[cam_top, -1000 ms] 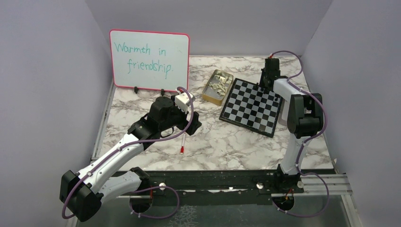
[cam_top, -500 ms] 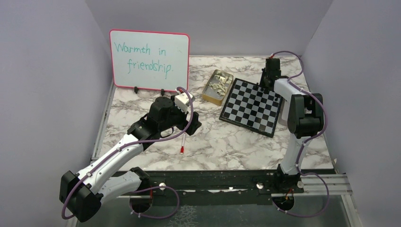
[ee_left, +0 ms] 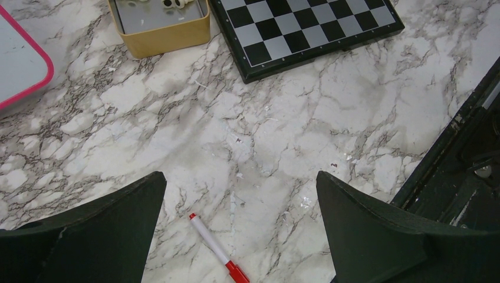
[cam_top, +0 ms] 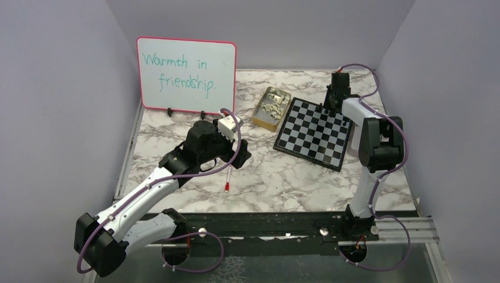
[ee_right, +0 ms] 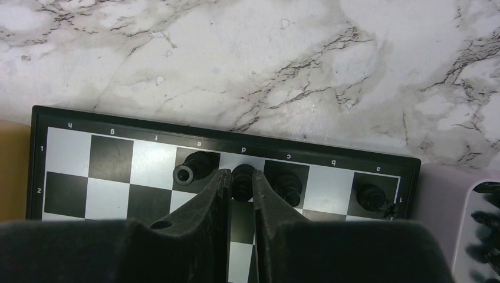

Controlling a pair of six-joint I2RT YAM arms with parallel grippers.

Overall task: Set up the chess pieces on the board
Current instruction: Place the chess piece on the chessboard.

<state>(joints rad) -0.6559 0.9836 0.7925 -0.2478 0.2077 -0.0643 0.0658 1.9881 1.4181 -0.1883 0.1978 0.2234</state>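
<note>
Marble-patterned tabletop (cam_top: 277, 177), white veined with grey, is boxed in by plain lilac walls (cam_top: 59, 88). The board (cam_top: 315, 132) lies flat on it, turned askew. Just left of the board sits a yellow tin (cam_top: 262, 118) of pale pieces (cam_top: 272, 106), and farther left stands a pink-framed whiteboard (cam_top: 186, 73). At the board's far edge the right pincer (ee_right: 240, 174) is clamped on a black piece (ee_right: 242, 180) standing in the edge row, with three more black pieces (ee_right: 287, 183) alongside. Well left of the board, the left pincer (ee_left: 239, 177) hangs spread wide, gripping nothing, above a red-capped marker (ee_left: 218, 247).
</note>
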